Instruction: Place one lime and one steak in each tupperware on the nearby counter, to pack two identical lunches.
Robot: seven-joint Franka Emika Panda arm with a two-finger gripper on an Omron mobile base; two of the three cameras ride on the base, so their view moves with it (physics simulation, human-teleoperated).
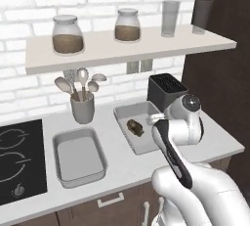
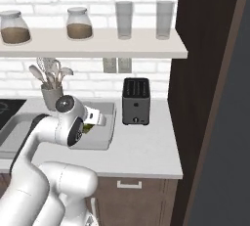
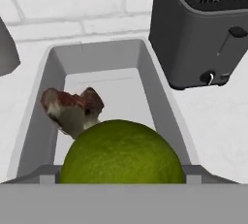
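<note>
The gripper is closed on a lime, which is held above the near end of the right-hand tupperware. Inside that tray a brown steak is seen lying toward its middle, with bare floor left behind it. The fingertips are hidden by the fruit in the hand view, and in the base views the gripper is masked by the arm's wrist. The second tupperware is set well to the left on the counter. A black toaster is found just beside the right tray's far corner, and a utensil cup is placed behind, between the trays.
</note>
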